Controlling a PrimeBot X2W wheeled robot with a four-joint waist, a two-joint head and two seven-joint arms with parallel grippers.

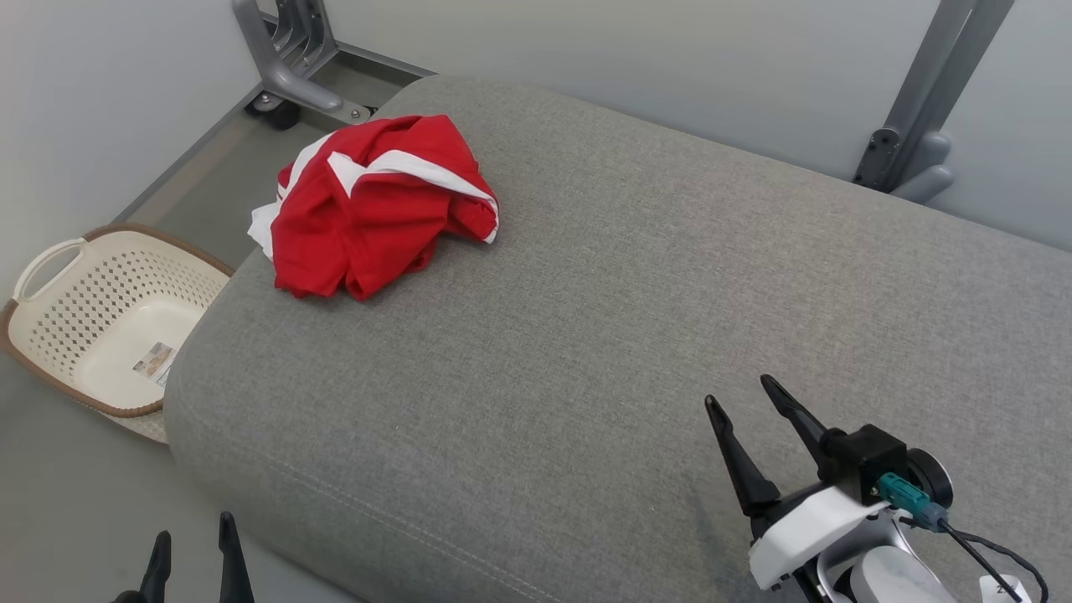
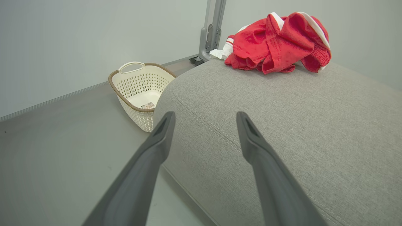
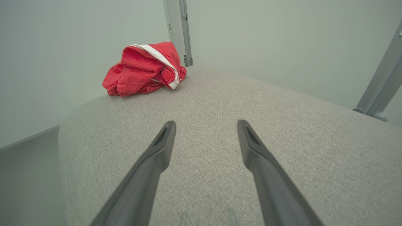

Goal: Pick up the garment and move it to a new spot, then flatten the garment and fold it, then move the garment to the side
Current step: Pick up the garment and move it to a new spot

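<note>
1. Currently my left gripper (image 1: 192,528) sits at the lower left of the head view, over the floor just off the near left corner of the grey cushion (image 1: 586,352). Its two dark fingers stand wide apart, with nothing between them and nothing touching them.
2. In the left wrist view those fingers frame the cushion's rounded corner and its stitched seam.
3. My right gripper (image 1: 739,390) is over the near right part of the cushion. Its fingers are spread just as wide and hold nothing. The tips do not touch the fabric.
4. The garment (image 1: 377,209), red with white stripes, lies in a crumpled heap on the cushion's far left corner. A white part of it hangs over the left edge. It is well apart from both grippers.
5. A cream perforated basket (image 1: 100,293) with a brown rim stands on the floor just beside the cushion's left side, with a label on its bottom.
6. Grey metal frame legs (image 1: 285,67) stand behind the cushion, by the wall.
</note>
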